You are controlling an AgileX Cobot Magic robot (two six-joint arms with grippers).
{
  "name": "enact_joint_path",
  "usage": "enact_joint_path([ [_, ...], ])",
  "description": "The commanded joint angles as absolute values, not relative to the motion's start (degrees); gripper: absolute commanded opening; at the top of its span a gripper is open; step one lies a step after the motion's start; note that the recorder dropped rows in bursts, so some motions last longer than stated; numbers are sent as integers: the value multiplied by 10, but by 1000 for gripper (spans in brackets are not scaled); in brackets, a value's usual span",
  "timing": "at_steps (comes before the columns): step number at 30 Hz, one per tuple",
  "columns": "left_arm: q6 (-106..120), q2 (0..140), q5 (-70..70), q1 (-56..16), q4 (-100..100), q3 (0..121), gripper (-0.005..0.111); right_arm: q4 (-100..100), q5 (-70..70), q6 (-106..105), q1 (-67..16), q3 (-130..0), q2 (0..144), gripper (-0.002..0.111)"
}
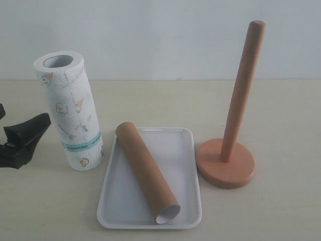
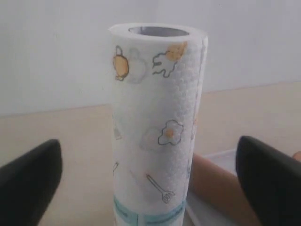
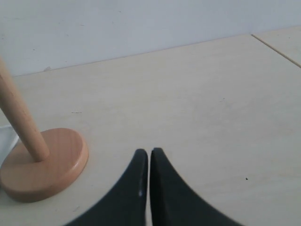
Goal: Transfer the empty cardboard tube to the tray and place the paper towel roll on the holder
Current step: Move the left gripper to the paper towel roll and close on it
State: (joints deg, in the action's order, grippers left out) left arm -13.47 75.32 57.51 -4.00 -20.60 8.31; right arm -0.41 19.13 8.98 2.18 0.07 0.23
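Note:
The paper towel roll (image 1: pixel 70 113) stands upright on the table at the left, white with egg and utensil prints and a teal band low down. My left gripper (image 1: pixel 35 135) is open just left of it. In the left wrist view the roll (image 2: pixel 157 122) stands ahead, centred between the wide-apart fingers (image 2: pixel 28 183), untouched. The brown cardboard tube (image 1: pixel 146 170) lies diagonally in the white tray (image 1: pixel 180 150). The holder (image 1: pixel 235 115) stands upright right of the tray with its pole bare. My right gripper (image 3: pixel 149 155) is shut on nothing, well to the right of the holder.
A pale wall runs behind the wooden table. In the left wrist view the tube (image 2: pixel 216 188) and the tray's rim (image 2: pixel 221 157) lie just behind the roll. A corner of the tray (image 3: pixel 5 139) shows beside the holder in the right wrist view.

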Motion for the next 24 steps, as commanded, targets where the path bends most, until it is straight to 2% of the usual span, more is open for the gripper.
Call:
enact_joint_path([
  [1, -131, 799, 588, -43, -234, 101, 110, -6, 188, 89, 23, 0, 0, 1],
  [24, -136, 1046, 634, -43, -309, 287, 110, -6, 188, 89, 23, 0, 0, 1],
])
